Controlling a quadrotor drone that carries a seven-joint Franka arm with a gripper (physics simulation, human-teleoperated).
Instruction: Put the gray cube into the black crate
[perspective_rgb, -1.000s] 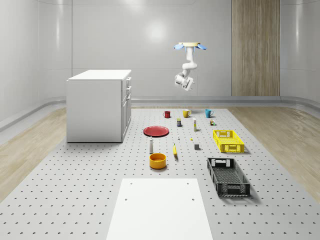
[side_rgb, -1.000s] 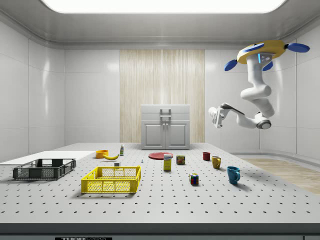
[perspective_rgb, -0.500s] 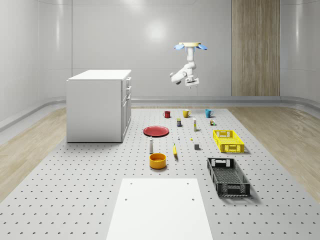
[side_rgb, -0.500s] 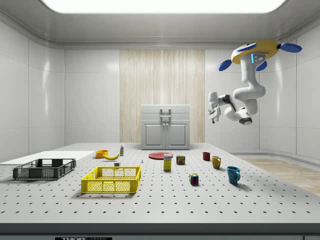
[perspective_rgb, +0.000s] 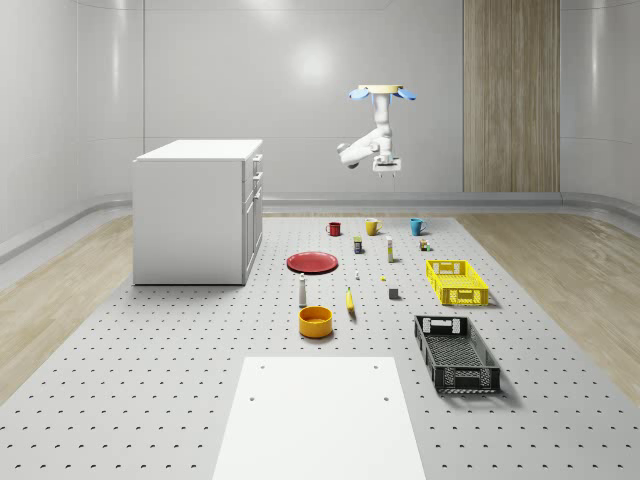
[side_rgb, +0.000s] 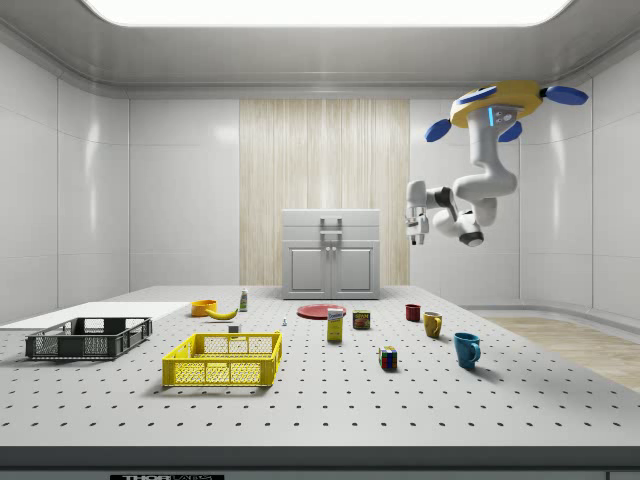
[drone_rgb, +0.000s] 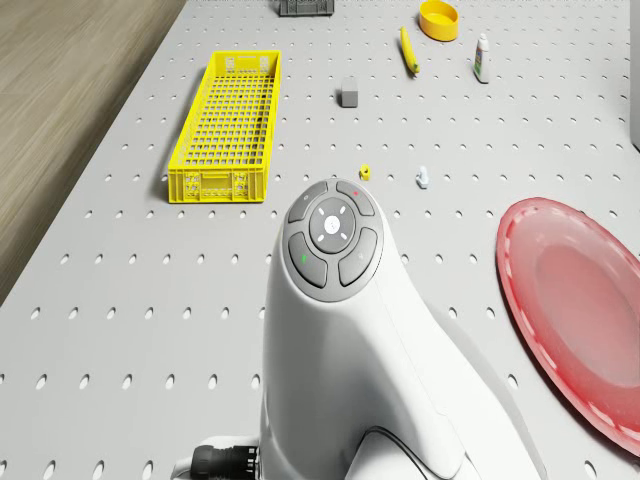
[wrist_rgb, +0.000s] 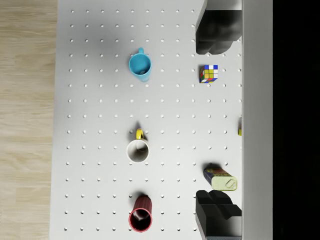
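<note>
Plainly, the gray cube (perspective_rgb: 394, 294) sits untouched on the perforated table (perspective_rgb: 180, 400), just beside the near end of the yellow crate (perspective_rgb: 457, 282), between it and the banana (perspective_rgb: 350, 299). The black crate (perspective_rgb: 456, 352) lies nearer the whole-scene camera than the yellow crate, close to it and in line with it.

The drone (side_rgb: 497, 106) hovers high over the far end of the table, well beyond the yellow crate, above the row of mugs. Its gripper (wrist_rgb: 216, 125) points straight down with fingers spread wide and nothing between them; the wrist view looks onto the blue mug (wrist_rgb: 140, 65), the yellow mug (wrist_rgb: 137, 149) and the red mug (wrist_rgb: 140, 217).

The risk, as I judge it, lies in the long descent: the cube is small, and a drifting hover could set the fingers down off-center, nudging it toward the yellow crate.

The room is pale-walled with a wood panel (perspective_rgb: 510, 95) and a white cabinet (perspective_rgb: 197, 208).
</note>
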